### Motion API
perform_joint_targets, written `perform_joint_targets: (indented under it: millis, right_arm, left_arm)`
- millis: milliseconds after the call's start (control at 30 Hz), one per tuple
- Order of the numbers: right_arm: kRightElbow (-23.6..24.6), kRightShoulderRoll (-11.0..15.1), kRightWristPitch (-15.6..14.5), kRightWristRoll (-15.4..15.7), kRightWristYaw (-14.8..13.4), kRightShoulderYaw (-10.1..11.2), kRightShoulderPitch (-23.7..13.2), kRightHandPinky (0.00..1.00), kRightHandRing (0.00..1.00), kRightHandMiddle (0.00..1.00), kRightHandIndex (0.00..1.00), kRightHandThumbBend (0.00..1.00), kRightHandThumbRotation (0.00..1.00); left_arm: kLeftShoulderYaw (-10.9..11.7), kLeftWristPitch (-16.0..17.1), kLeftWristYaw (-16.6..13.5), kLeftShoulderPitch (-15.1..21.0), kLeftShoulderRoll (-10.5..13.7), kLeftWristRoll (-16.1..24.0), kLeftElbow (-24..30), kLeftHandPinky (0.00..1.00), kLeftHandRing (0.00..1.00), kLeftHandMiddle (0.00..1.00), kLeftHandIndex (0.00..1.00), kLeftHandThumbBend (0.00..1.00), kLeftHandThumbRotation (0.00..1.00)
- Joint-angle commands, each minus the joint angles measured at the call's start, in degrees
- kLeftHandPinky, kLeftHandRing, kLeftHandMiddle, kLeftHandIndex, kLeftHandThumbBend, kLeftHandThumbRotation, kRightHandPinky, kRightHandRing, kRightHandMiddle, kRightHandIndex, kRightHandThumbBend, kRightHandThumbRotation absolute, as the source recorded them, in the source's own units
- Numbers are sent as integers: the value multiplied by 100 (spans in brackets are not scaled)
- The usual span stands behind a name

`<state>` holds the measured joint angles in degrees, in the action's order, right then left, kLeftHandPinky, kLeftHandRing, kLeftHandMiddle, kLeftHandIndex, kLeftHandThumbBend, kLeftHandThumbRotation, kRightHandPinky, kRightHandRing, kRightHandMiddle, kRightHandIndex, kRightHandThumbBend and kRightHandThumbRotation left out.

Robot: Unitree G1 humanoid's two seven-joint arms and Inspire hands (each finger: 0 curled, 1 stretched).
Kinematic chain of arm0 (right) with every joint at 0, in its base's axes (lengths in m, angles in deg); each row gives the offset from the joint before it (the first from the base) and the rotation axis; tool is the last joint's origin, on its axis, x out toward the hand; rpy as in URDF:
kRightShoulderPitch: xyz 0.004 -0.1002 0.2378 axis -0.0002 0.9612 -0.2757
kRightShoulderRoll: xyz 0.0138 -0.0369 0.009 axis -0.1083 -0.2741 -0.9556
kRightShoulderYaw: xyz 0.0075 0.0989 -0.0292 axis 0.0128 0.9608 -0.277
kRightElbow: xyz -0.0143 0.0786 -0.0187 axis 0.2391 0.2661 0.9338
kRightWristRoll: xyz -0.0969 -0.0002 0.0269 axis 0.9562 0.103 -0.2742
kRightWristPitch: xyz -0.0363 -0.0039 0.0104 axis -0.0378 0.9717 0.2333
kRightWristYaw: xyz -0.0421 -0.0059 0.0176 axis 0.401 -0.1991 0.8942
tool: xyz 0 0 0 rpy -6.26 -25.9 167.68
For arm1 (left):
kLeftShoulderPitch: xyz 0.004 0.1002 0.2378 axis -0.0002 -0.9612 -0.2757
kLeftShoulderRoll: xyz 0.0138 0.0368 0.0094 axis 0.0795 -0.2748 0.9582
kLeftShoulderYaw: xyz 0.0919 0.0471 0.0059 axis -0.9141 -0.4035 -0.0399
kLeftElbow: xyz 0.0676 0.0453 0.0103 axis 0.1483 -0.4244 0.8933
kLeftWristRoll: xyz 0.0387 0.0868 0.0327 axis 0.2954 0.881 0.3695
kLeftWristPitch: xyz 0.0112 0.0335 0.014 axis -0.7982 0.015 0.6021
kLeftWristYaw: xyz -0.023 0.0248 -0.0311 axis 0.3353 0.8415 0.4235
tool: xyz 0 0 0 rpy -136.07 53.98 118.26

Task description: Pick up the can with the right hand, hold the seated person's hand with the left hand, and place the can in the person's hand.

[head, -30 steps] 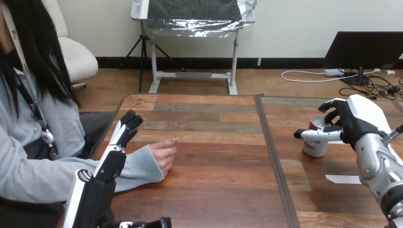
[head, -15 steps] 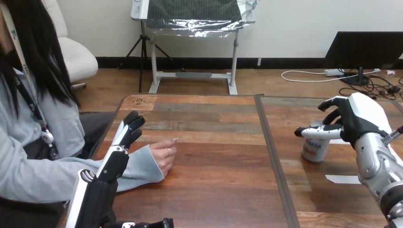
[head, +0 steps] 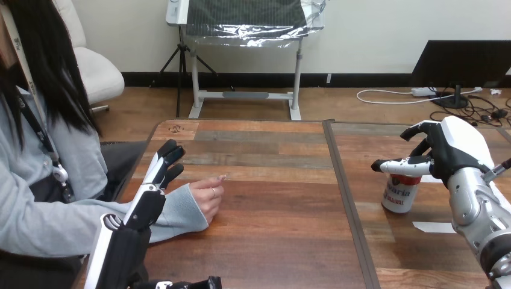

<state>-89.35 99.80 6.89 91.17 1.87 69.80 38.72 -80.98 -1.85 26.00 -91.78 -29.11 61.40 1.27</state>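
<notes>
Looks down across a wooden table (head: 271, 241). On the right part, the can (head: 401, 195), white with a red band near its top, upright. Gripped at the top by the right hand (head: 446, 150): thumb laid across the near side of the rim, fingers curled round the far side. Cannot tell whether resting on the wood or raised just off it (dark shadow directly beneath). Near it and closer to the camera, a white paper slip (head: 435, 227), flat on the table, apart from the can.

On the left part, the person's hand (head: 208, 195), loosely curled, resting on the wood, grey sleeve (head: 178, 214) behind it. Holds nothing visible. Well apart from the can, with the table's centre seam (head: 346, 198) between them. Over that sleeve, the left hand (head: 147, 201), fingers straight and spread a little, pointing toward the far edge. Lies beside the person's wrist, not curled round it; cannot tell whether touching the sleeve.
</notes>
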Motion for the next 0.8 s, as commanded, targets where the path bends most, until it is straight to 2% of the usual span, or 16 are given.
perform_joint_targets:
  millis: [0, 133, 433, 767]
  right_arm:
    - [157, -177, 37, -48, 17, -30, 86, 51, 56, 61, 71, 96, 38]
    - [176, -185, 51, -48, 6, -34, 85, 52, 56, 61, 71, 96, 38]
    - [216, -185, 86, -32, -28, -55, 94, 47, 48, 51, 70, 96, 37]
    - [293, -188, 105, -74, -14, -31, 100, 46, 50, 54, 72, 96, 38]
  left_arm:
    - [-53, 57, -30, 340, 21, -109, 62, 91, 97, 97, 93, 100, 54]
    - [-101, 22, -17, 340, 38, -161, 72, 92, 97, 97, 93, 100, 54]
    - [-70, 10, -23, 361, 14, -157, 77, 94, 98, 97, 92, 100, 54]
    - [125, 56, -62, 388, -71, 38, 23, 92, 97, 97, 92, 100, 57]
